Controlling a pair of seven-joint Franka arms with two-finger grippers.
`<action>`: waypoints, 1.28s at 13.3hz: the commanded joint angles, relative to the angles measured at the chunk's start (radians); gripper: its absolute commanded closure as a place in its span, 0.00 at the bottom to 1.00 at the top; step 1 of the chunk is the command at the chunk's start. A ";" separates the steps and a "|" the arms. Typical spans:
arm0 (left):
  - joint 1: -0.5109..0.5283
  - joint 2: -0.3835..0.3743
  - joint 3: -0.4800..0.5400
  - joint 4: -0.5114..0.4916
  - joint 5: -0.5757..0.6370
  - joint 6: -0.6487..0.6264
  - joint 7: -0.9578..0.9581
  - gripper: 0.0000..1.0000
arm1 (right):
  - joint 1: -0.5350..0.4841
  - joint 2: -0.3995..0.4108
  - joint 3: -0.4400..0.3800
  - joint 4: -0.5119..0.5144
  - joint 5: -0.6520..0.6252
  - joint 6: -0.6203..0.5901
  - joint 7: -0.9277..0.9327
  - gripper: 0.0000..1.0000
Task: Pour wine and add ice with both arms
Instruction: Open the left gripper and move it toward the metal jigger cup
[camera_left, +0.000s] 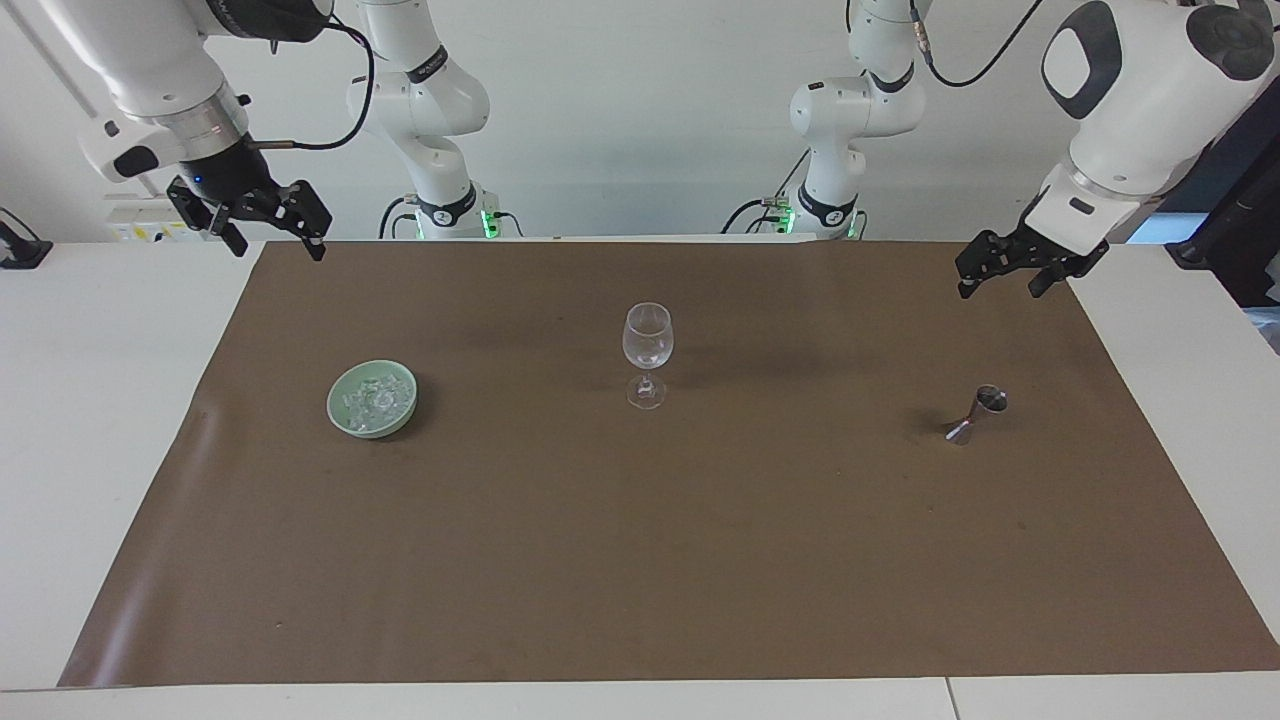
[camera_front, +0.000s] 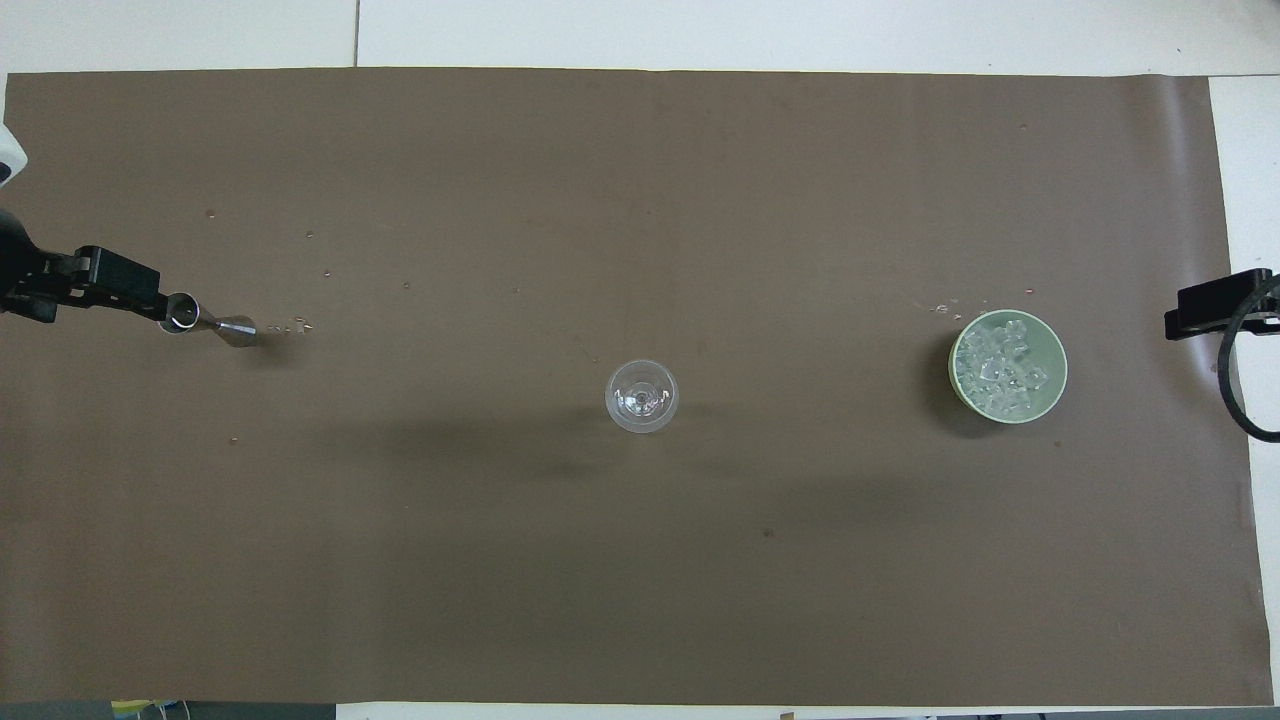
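A clear stemmed wine glass (camera_left: 647, 345) (camera_front: 641, 396) stands upright mid-mat. Toward the right arm's end, a heap of ice (camera_left: 375, 398) (camera_front: 1003, 365) fills a pale green bowl (camera_left: 335, 408) (camera_front: 1061, 352). Toward the left arm's end stands a small metal jigger (camera_left: 978, 412) (camera_front: 222, 326). No wine shows, and I cannot make out what the jigger holds. My left gripper (camera_left: 999, 288) hangs open in the air over the mat beside the jigger; one of its fingers (camera_front: 120, 288) overlaps the jigger's rim from above. My right gripper (camera_left: 279, 250) hangs open over the mat's edge, well above the bowl's level.
A brown mat (camera_left: 640, 560) covers most of the white table (camera_left: 100, 400). A few small droplets or chips (camera_front: 300, 325) lie on the mat beside the jigger and near the bowl.
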 joint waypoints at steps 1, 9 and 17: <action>0.022 0.146 0.034 0.190 -0.026 -0.084 -0.006 0.00 | -0.011 -0.014 0.004 -0.015 0.004 0.006 -0.023 0.00; 0.031 0.302 0.270 0.223 -0.298 -0.093 -0.429 0.00 | -0.011 -0.014 0.004 -0.015 0.004 0.006 -0.022 0.00; 0.118 0.551 0.353 0.361 -0.512 -0.043 -0.809 0.00 | -0.011 -0.014 0.004 -0.015 0.004 0.006 -0.022 0.00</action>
